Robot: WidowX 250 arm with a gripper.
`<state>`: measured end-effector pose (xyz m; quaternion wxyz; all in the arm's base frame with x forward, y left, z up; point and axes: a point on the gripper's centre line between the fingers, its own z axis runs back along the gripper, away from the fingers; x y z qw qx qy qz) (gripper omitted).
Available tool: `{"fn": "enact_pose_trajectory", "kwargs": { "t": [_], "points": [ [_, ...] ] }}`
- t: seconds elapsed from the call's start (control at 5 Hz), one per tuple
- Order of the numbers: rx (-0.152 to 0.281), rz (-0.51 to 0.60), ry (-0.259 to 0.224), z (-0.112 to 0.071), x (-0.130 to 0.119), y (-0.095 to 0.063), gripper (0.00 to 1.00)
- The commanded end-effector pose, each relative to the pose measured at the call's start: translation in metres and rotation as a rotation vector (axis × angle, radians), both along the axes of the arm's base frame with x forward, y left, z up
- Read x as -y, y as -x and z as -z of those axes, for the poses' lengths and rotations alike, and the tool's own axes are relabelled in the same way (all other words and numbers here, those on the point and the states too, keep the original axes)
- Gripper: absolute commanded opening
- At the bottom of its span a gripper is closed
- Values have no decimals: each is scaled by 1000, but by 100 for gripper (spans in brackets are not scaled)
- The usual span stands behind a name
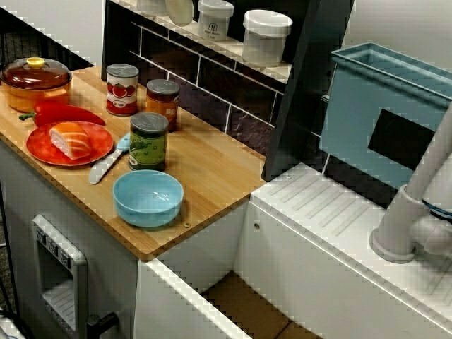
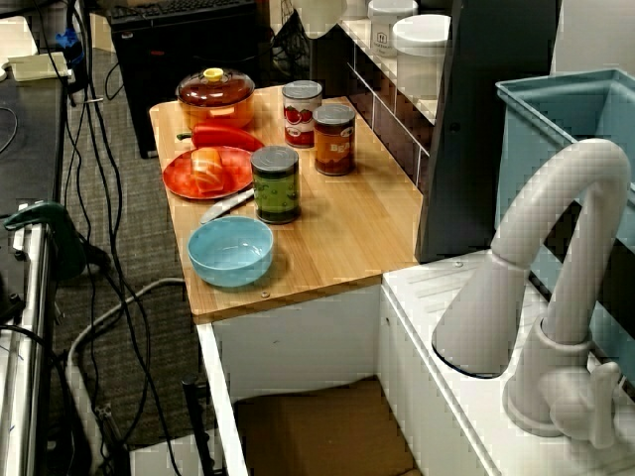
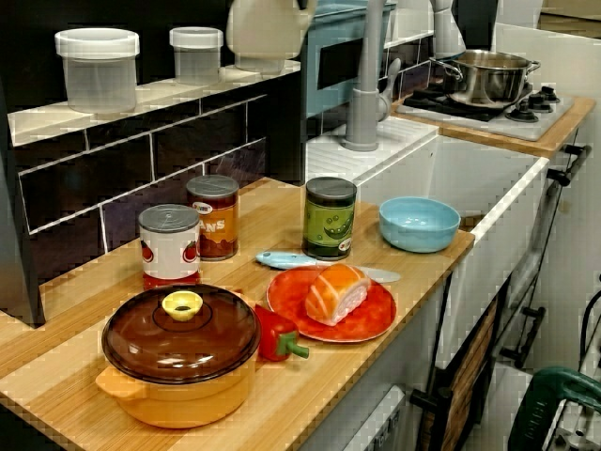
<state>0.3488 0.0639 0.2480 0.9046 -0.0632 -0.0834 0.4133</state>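
Part of the arm shows at the top edge of each view. On the wooden counter point(image 1: 212, 169) a light blue bowl point(image 1: 148, 198) sits near the front edge, with a green-labelled can point(image 1: 149, 141) just behind it. A tomato can point(image 1: 122, 90) and an orange-labelled can point(image 1: 163, 104) stand by the tiled wall. A red plate point(image 1: 69, 143) carries a piece of salmon point(image 1: 70, 140); a blue-handled knife point(image 1: 108, 162) lies beside it. A red pepper point(image 1: 63, 113) lies between the plate and an orange lidded pot point(image 1: 35, 81). The low view from the pot end shows the pot point(image 3: 180, 352) nearest and the bowl point(image 3: 419, 223) farthest.
A white sink unit with a grey faucet point(image 2: 556, 297) adjoins the counter, and a blue dish rack point(image 1: 385, 106) hangs behind it. Lidded jars point(image 1: 266, 35) stand on the shelf above the tiles. A steel pot point(image 3: 486, 77) sits on a stove beyond the sink.
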Motion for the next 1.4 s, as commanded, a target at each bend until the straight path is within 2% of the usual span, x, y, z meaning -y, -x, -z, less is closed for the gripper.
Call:
{"fn": "enact_pose_trajectory", "kwargs": {
  "t": [0.0,0.4,1.2],
  "points": [
    [55,-41,-37,-12,-30,-4,0],
    [53,-57,-40,-13,-43,-18,0],
    [50,-57,-81,0,-43,-37,0]
  ]
}}
